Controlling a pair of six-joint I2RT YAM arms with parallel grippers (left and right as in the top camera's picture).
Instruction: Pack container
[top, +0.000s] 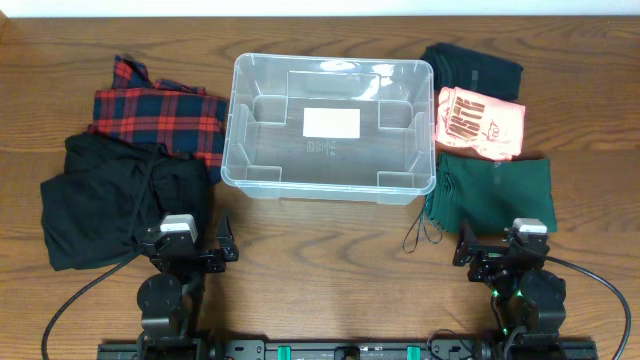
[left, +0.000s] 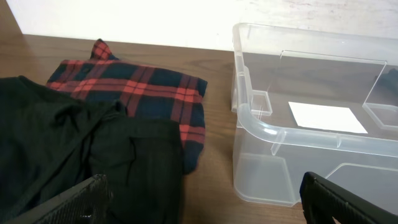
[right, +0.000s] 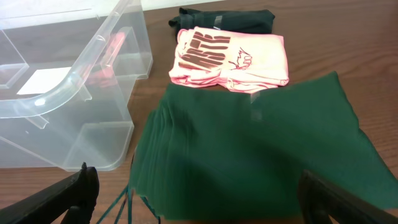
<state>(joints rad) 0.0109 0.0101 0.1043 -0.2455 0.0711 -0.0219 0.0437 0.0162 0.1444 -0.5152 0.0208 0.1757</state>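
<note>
left claw at 7 o'clock and right claw at 5 stand wide, empty. the container, toward 12 on the bench, holds nothing: packing looks unstarted; next, pinch a folded edge. one container, five garments: plaid shirt, black garment at 9; dark top, pink shirt, green cloth at 3.

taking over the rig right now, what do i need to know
Left gripper: open, empty, by the black garment.
Right gripper: open, empty, by the green garment.
Container: centre, nothing inside.
On its left: plaid shirt, black garment; on its right: dark garment, pink shirt, green garment.
Done: nothing packed. Left: all five garments.
</note>
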